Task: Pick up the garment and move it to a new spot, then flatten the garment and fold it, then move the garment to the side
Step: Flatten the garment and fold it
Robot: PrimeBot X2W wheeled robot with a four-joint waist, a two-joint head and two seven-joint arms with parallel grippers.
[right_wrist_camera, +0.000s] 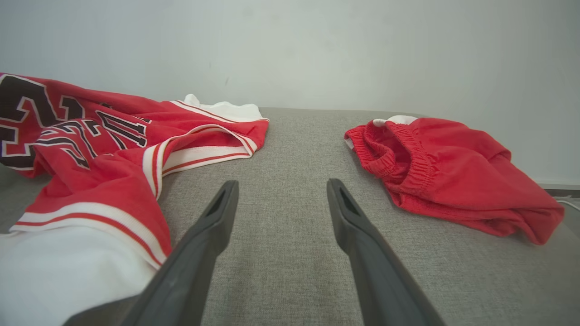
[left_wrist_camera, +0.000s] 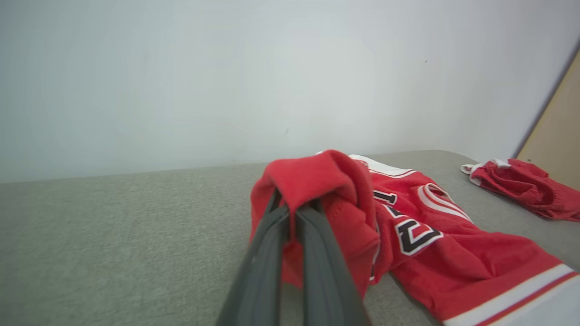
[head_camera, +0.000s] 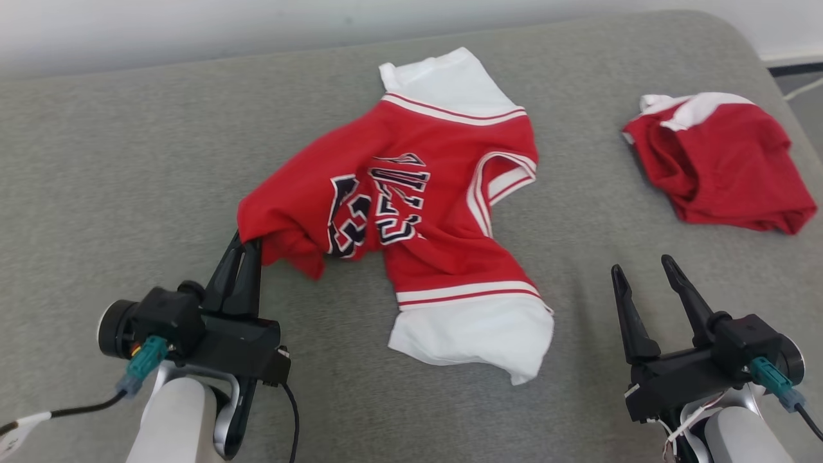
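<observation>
A red and white jersey, the garment [head_camera: 443, 193], lies crumpled in the middle of the grey cushioned surface [head_camera: 128, 161], dark numbers facing up. My left gripper [head_camera: 247, 247] is shut on the garment's near-left red edge; in the left wrist view the red cloth [left_wrist_camera: 317, 181] bunches over the closed fingertips [left_wrist_camera: 290, 213]. My right gripper [head_camera: 642, 267] stands open near the front right, a little to the right of the jersey's white hem [head_camera: 476, 328], nothing between its fingers. The right wrist view shows the garment [right_wrist_camera: 99, 149] to the left of the open gripper [right_wrist_camera: 281, 190].
A second red garment with a white band, shorts [head_camera: 720, 161], lies bunched at the right of the surface, also in the right wrist view as shorts [right_wrist_camera: 453, 167]. A pale wall [left_wrist_camera: 272, 68] rises behind. The surface's right edge drops to the floor [head_camera: 804, 90].
</observation>
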